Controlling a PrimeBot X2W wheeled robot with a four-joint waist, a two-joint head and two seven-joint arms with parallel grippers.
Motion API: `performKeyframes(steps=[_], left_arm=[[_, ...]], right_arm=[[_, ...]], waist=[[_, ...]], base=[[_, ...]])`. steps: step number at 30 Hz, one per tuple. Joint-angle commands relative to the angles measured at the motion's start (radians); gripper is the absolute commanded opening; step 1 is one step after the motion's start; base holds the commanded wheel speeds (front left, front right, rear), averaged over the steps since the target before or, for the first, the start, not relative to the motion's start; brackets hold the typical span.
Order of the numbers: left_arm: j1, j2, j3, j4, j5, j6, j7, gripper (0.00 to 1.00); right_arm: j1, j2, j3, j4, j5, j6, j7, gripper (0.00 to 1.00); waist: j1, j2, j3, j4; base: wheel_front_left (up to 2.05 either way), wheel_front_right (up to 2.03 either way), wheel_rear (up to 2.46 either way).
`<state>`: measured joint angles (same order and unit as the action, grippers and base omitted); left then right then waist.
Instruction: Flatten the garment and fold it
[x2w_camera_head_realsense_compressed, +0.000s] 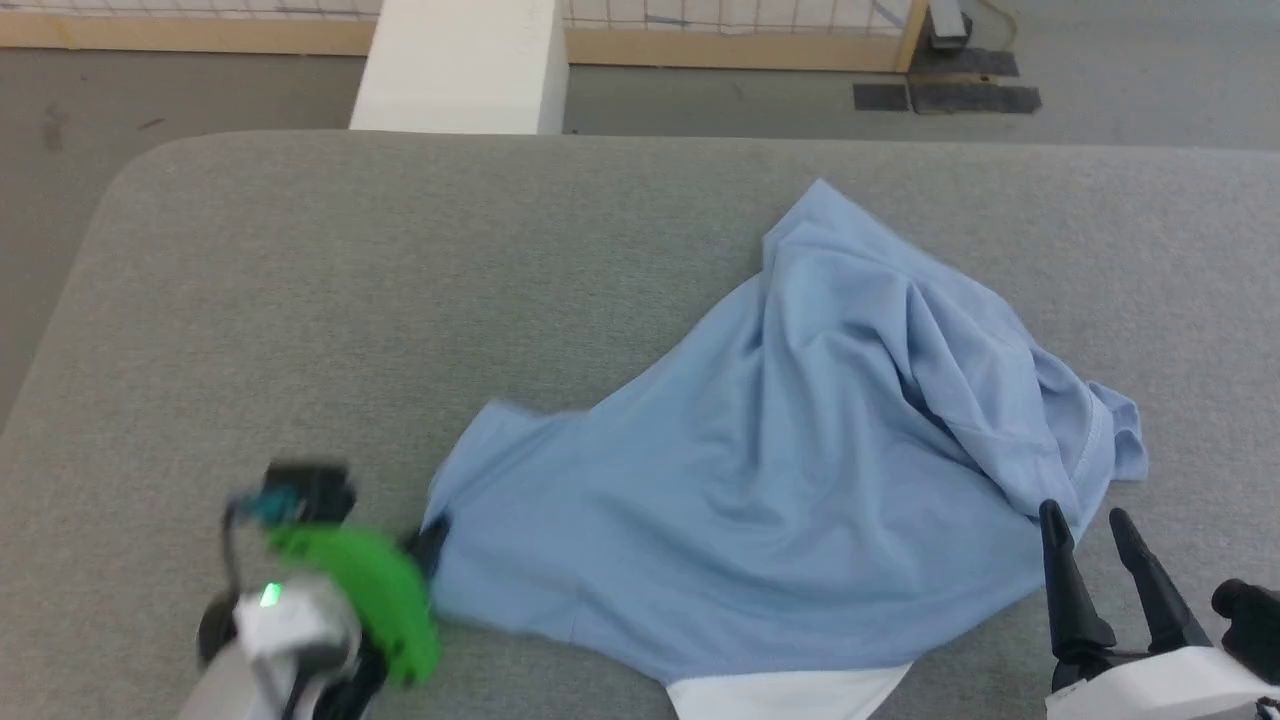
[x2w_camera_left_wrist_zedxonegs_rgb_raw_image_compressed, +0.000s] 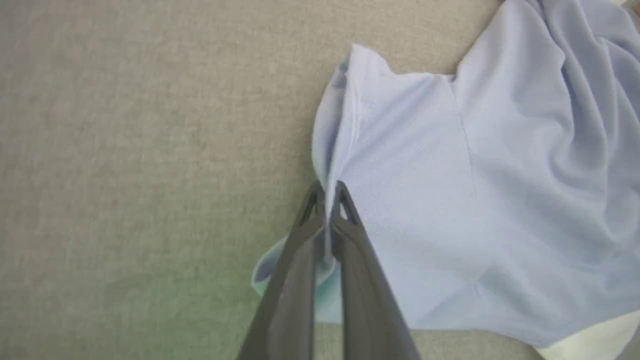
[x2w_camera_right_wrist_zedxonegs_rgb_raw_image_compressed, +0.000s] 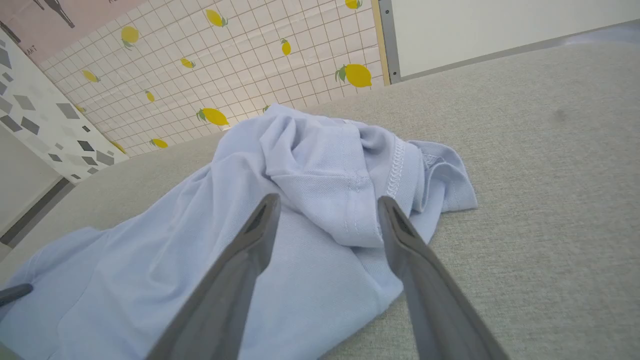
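The garment (x2w_camera_head_realsense_compressed: 790, 470), a light blue shirt, lies crumpled on the grey table (x2w_camera_head_realsense_compressed: 400, 300), its white collar (x2w_camera_head_realsense_compressed: 790, 692) at the near edge. My left gripper (x2w_camera_head_realsense_compressed: 432, 545) is shut on the garment's left edge; in the left wrist view the two dark fingers (x2w_camera_left_wrist_zedxonegs_rgb_raw_image_compressed: 345, 205) pinch a raised ridge of the blue cloth (x2w_camera_left_wrist_zedxonegs_rgb_raw_image_compressed: 450, 165). At the lower right my right gripper (x2w_camera_head_realsense_compressed: 1085, 520) stands open just beside the garment's bunched right end. From the right wrist the open gripper (x2w_camera_right_wrist_zedxonegs_rgb_raw_image_compressed: 327, 200) frames a folded, stitched hem (x2w_camera_right_wrist_zedxonegs_rgb_raw_image_compressed: 360, 190) without touching it.
A white pillar (x2w_camera_head_realsense_compressed: 460, 65) stands beyond the table's far edge, with grey floor and a wooden skirting board behind. The table's left corner (x2w_camera_head_realsense_compressed: 130, 180) is rounded. Bare grey surface stretches left of and behind the garment.
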<state>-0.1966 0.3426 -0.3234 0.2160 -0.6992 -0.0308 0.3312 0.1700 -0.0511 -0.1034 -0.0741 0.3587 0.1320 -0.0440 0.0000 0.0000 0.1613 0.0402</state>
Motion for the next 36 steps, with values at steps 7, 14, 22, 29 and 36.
performKeyframes(steps=[7,14,22,29,36], left_arm=[[0.395,-0.002,0.102,-0.190,-0.109,0.114,-0.069,0.00],[0.389,-0.056,0.118,-0.305,-0.050,0.104,-0.267,1.00],[0.362,-0.106,0.085,-0.361,0.062,0.088,-0.460,1.00],[0.345,-0.132,0.027,-0.321,0.113,0.089,-0.490,1.00],[0.309,-0.137,0.006,-0.302,0.129,0.086,-0.491,1.00]], right_arm=[[0.030,0.001,-0.002,0.007,-0.002,-0.001,0.006,1.00],[0.038,0.001,0.008,0.001,-0.016,-0.001,0.036,1.00],[-0.054,0.001,0.022,-0.064,-0.028,-0.001,0.137,1.00],[-0.247,-0.019,-0.003,-0.053,-0.119,-0.001,0.457,1.00],[-0.350,-0.085,0.002,0.074,-0.166,-0.001,0.717,1.00]], waist=[[0.0000,0.0000,-0.036,0.062],[0.0000,0.0000,-0.072,0.105],[0.0000,0.0000,-0.086,0.084],[0.0000,0.0000,-0.057,0.084],[0.0000,0.0000,-0.031,0.121]], base=[[0.00,0.00,0.00],[0.00,0.00,0.00],[0.00,0.00,0.00],[0.00,0.00,0.00],[0.00,0.00,0.00]])
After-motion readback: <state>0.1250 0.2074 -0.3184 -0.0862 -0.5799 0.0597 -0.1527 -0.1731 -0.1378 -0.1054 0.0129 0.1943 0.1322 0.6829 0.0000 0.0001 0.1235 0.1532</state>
